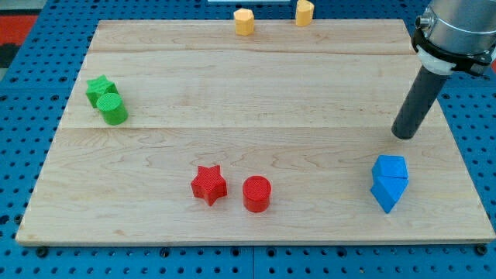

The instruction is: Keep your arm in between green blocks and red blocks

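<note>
A green star block [98, 87] and a green cylinder [114, 109] sit touching at the board's left side. A red star block [208, 184] and a red cylinder [256, 194] sit side by side near the view's bottom, a small gap between them. My tip [403, 136] rests on the board at the view's right, far to the right of both the green and the red blocks, just above the blue blocks.
Two blue blocks [389, 182] sit touching at the lower right, below my tip. Two yellow blocks [244, 21] [304, 12] sit at the board's top edge. The wooden board [248, 85] lies on a blue pegboard surface.
</note>
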Robot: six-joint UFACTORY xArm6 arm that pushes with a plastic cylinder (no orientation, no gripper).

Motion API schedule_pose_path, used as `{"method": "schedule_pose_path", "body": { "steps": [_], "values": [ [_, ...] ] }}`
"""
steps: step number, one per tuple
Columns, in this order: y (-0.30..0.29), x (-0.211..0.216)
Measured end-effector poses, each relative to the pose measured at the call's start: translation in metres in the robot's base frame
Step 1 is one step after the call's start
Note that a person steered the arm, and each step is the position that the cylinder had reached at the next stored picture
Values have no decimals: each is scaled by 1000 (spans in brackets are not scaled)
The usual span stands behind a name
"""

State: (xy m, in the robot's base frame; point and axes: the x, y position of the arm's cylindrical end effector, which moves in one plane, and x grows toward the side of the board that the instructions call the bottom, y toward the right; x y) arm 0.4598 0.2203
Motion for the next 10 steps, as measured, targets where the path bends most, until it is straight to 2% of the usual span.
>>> {"method": "schedule_pose_path", "body": {
  "steps": [4, 5, 6, 7, 8, 9, 10],
  "values": [
    [0, 2],
    [-20, -4],
    [-80, -29],
    [-187, -36],
    [-265, -23],
    [-318, 24],
    [-384, 14]
  ]
}}
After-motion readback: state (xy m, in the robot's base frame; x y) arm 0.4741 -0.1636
